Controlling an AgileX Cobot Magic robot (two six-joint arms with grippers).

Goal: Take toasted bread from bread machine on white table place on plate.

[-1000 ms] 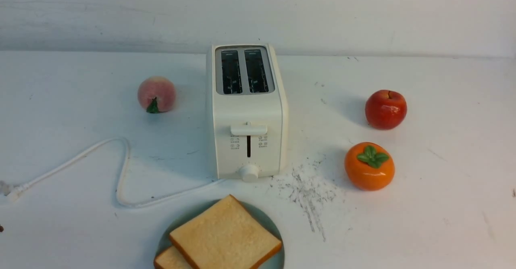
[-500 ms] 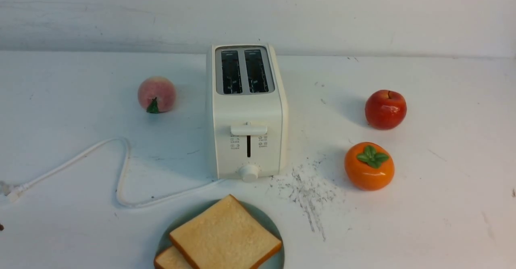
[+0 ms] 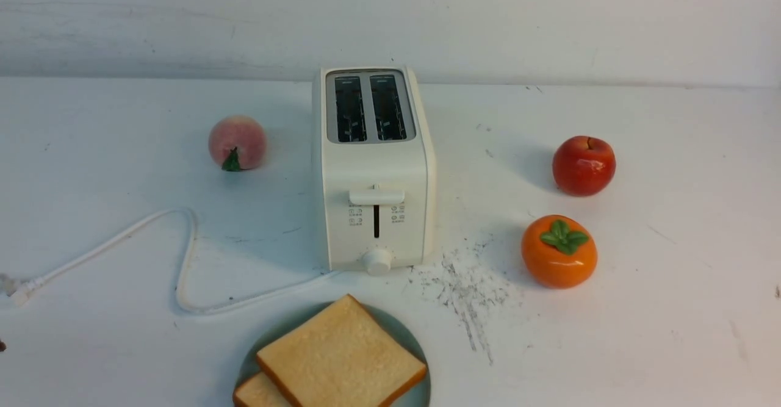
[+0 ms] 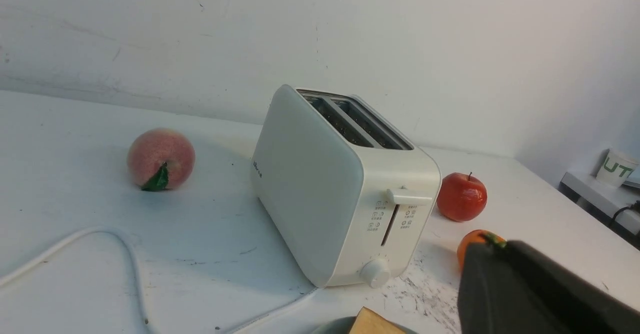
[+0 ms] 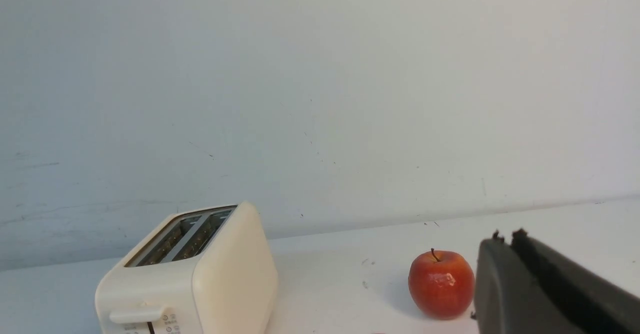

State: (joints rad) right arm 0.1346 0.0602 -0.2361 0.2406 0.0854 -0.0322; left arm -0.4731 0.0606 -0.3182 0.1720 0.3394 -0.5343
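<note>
The bread machine stands mid-table on the white table, both slots empty and its lever up. Directly in front of it sits the plate, cut off by the picture's lower edge. Two slices of toasted bread lie on it: one flat on top, the other peeking out beneath. Neither gripper shows in the front view. My left gripper appears in its wrist view, black fingers pressed together, empty, held off to the side of the toaster. My right gripper is likewise shut and empty, well short of the apple.
A peach lies left of the toaster. A red apple and an orange persimmon sit to the right. The white power cord loops across the left front. Dark scratch marks lie right of the plate.
</note>
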